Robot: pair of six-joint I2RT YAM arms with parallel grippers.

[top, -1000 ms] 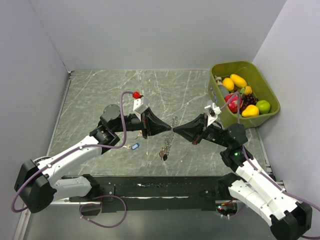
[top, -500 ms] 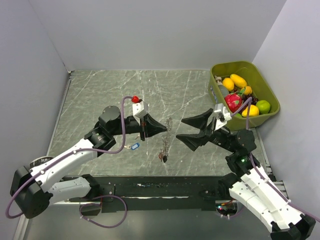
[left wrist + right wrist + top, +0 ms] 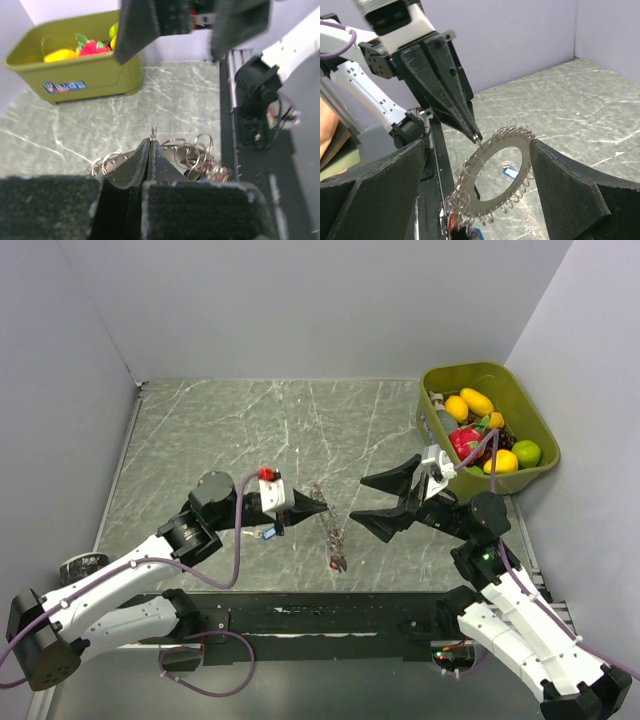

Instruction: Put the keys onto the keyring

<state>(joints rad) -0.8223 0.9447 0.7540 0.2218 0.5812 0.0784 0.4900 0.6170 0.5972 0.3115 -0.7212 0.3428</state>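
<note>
1. At left, left gripper (image 3: pixel 315 506): reaches in over the grey marbled table (image 3: pixel 200 430), tips pressed together with no gap, pinches the rim of the keyring (image 3: pixel 331 533).
2. Just beneath it, blue-tagged key (image 3: pixel 266 533): lies flat on the table, apart from the keyring.
3. Centre, top view, keyring: runs as a thin strip from the closed tips down toward the near edge, between the two grippers.
4. Same keyring, right wrist view (image 3: pixel 515 142): shows as a flat grey band, tilted, gripped at its upper left rim, edged all round with small rings (image 3: pixel 457 197). Cannot tell whether the low end touches the table.
5. At the keyring's low end, red-tagged key (image 3: pixel 336 564): sits among the small rings; too small to tell how it is attached.
6. Right of centre, right gripper (image 3: pixel 358 497): stands spread wide, holds nothing, faces the left gripper with the keyring just ahead of its fingers, not touching.
7. Far right, bin (image 3: pixel 465 367): olive green, sits at the table's far right corner, well apart from the keyring, holds coloured fruit (image 3: pixel 478 400).
</note>
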